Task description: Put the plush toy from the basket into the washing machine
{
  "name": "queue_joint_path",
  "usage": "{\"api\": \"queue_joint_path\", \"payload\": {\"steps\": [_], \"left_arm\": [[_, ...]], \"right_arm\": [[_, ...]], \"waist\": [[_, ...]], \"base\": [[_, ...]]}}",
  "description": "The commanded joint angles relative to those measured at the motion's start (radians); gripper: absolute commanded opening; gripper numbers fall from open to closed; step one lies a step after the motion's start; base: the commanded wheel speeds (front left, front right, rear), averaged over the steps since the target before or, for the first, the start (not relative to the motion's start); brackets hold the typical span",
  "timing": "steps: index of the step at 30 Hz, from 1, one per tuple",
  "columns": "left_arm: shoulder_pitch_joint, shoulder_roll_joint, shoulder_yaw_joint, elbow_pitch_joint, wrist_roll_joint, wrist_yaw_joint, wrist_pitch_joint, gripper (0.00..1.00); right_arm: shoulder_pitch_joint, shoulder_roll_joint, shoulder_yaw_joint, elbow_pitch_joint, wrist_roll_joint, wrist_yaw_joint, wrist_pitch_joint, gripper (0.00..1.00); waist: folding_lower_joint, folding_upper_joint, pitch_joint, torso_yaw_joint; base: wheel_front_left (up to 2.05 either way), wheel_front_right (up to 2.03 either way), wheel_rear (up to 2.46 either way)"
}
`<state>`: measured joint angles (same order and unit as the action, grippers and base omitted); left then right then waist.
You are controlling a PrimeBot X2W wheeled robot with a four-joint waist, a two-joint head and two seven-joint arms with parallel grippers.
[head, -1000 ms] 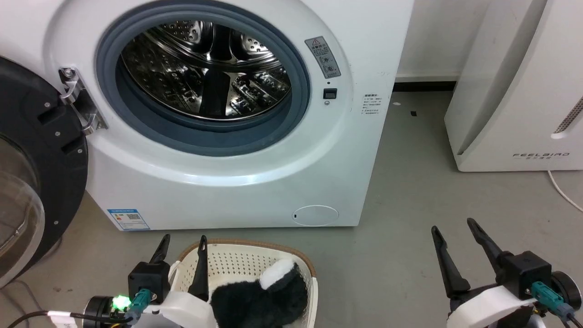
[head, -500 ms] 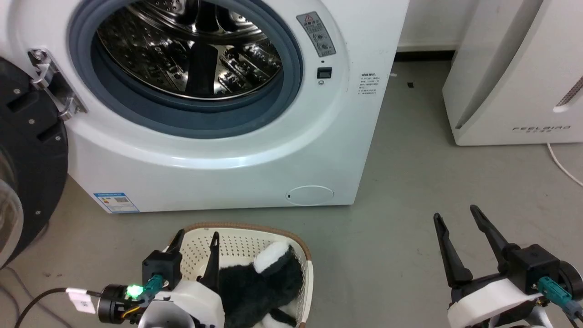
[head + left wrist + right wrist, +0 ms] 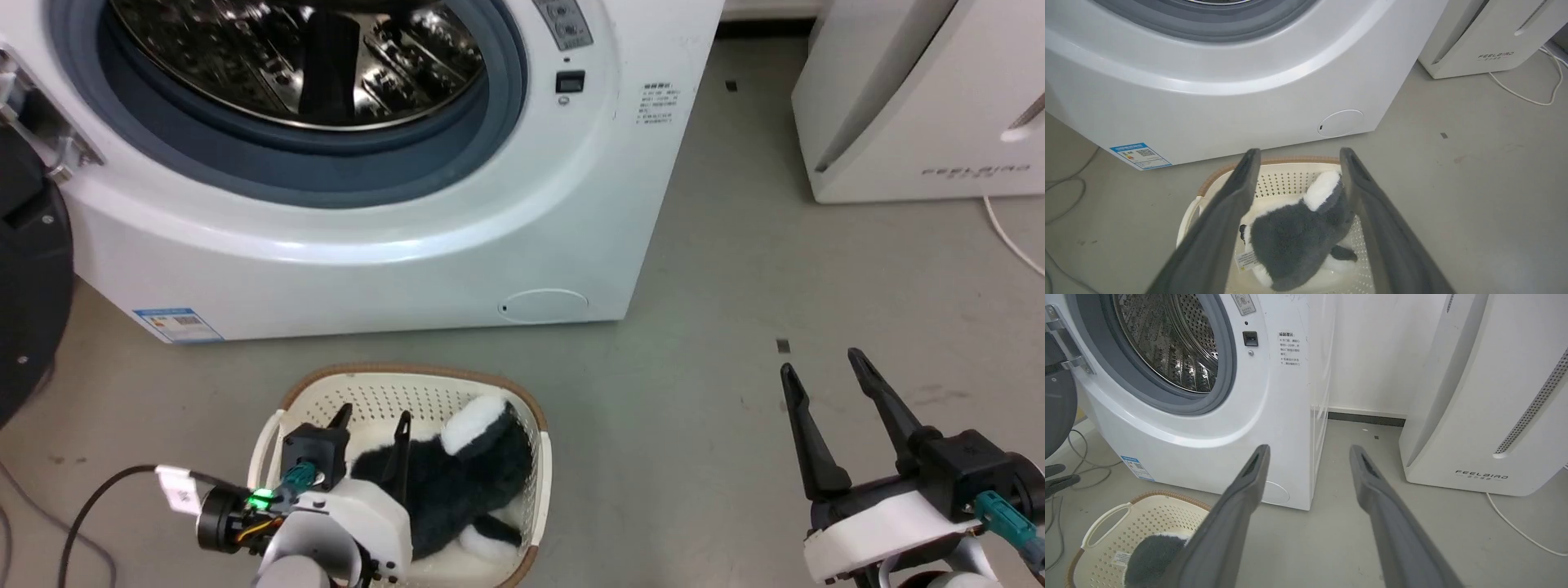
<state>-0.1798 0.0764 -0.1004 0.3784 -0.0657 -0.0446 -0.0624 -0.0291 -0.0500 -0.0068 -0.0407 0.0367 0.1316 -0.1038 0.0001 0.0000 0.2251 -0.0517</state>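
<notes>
Head view: looks forward and steeply down from high up, onto the washing machine (image 3: 367, 245) front and the floor (image 3: 718, 286) before it, with the basket (image 3: 408, 398) near the bottom edge. Left wrist view: sits low and close above the basket, faces along the left tool (image 3: 1299, 151) toward the machine's lower front. Right wrist view: looks nearly level from low over the floor, along the right tool (image 3: 1309, 447) toward the machine's right corner and the white appliance (image 3: 1474, 416). Shared by all three: basket, machine front, appliance.
</notes>
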Motion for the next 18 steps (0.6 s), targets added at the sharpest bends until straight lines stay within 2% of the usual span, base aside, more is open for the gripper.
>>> {"api": "queue_joint_path", "payload": {"steps": [1, 18], "left_arm": [[-0.03, 0.007, -0.01, 0.03, -0.012, -0.006, -0.005, 1.0], [-0.208, 0.056, -0.101, 0.271, -0.039, -0.028, 0.047, 1.0]], "right_arm": [[-0.019, 0.0, 0.001, -0.006, 0.012, 0.0, -0.012, 1.0], [-0.067, 0.0, 0.009, -0.028, 0.045, -0.001, -0.048, 1.0]], "waist": [[-0.0001, 0.0, 0.019, -0.006], [-0.0001, 0.0, 0.171, -0.046]], "base": [[0.0, 0.0, 0.0], [0.0, 0.0, 0.0]]}}
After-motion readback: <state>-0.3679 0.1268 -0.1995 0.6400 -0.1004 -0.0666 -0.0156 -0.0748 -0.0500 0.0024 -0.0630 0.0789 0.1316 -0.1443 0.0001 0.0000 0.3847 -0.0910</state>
